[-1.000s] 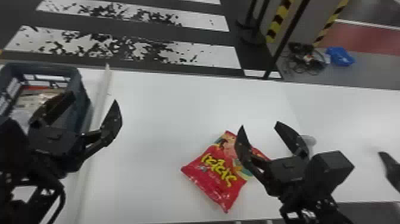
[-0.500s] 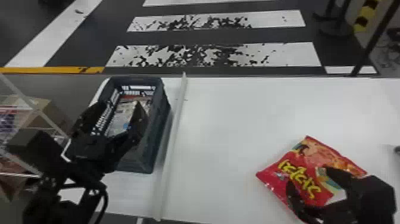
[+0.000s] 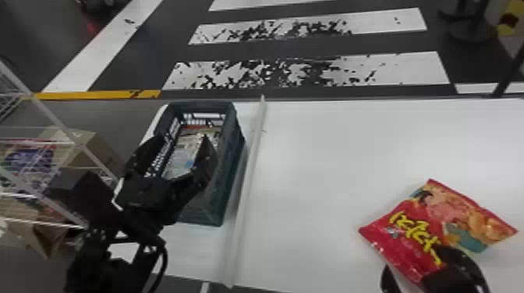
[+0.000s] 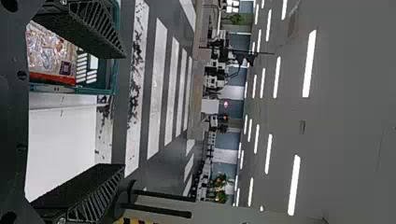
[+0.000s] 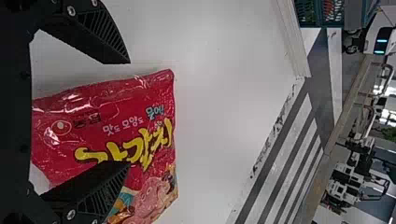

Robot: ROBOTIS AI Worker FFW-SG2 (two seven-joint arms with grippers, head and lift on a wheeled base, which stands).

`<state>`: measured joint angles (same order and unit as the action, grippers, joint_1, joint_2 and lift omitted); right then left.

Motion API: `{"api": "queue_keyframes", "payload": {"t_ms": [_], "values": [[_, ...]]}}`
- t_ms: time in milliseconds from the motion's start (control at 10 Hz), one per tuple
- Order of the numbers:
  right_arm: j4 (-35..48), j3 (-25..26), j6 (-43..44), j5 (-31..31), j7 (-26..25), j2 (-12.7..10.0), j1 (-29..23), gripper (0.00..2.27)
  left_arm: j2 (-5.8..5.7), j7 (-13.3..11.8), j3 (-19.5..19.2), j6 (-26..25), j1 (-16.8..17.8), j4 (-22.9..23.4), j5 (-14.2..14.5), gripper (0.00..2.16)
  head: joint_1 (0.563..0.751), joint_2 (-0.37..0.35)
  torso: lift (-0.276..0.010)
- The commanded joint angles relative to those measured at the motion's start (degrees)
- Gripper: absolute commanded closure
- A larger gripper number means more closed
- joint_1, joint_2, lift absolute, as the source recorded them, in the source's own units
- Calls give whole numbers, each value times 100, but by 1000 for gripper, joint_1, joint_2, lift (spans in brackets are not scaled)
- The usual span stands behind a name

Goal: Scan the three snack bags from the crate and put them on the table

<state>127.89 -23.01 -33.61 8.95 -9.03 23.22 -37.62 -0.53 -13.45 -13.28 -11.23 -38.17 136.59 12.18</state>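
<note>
Left gripper (image 3: 183, 138) at the crate (image 3: 231, 175) along the bench's (image 3: 331, 156) left edge, jaws spread — and the right gripper (image 3: 413, 260), jaws also parted, is at the red bag (image 3: 409, 233).

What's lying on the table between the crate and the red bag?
The head view shows a long pale strip beside the crate, then bare table up to the bag.

The black arms (image 3: 146, 193) have a boxy housing (image 3: 84, 191), a looping black cable (image 3: 165, 257), and tapered black fingers (image 5: 95, 35) with slanted ribs (image 5: 100, 198) and round silvery screws (image 5: 71, 214).
</note>
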Motion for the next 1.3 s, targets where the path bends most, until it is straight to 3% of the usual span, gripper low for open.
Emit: {"api": "queue_keyframes", "payload": {"t_ms": [0, 300, 800, 1000, 1100, 1200], "values": [[-265, -353, 200, 397, -275, 104, 123, 120, 0, 0, 0, -16, 20, -36, -6, 36, 695, 229, -94], [-748, -1074, 341, 1082, -1031, 271, 370, 120, 0, -18, 0, -16, 56, -97, -14, 36, 695, 248, -94], [-1258, -1232, 446, 1381, -1382, 297, 616, 127, -9, -105, 18, -16, 143, -229, -6, 36, 695, 250, -94], [-1478, -1232, 446, 1443, -1418, 297, 747, 228, -9, -202, 0, -16, 143, -220, 12, 36, 695, 236, -94], [-1513, -1249, 446, 1513, -1426, 297, 765, 566, -9, -237, -8, -16, 143, -220, 30, 36, 695, 225, -94], [-1583, -1285, 394, 1601, -1426, 297, 791, 1085, -9, -246, -17, -16, 143, -229, 56, 36, 695, 217, -94]]}}
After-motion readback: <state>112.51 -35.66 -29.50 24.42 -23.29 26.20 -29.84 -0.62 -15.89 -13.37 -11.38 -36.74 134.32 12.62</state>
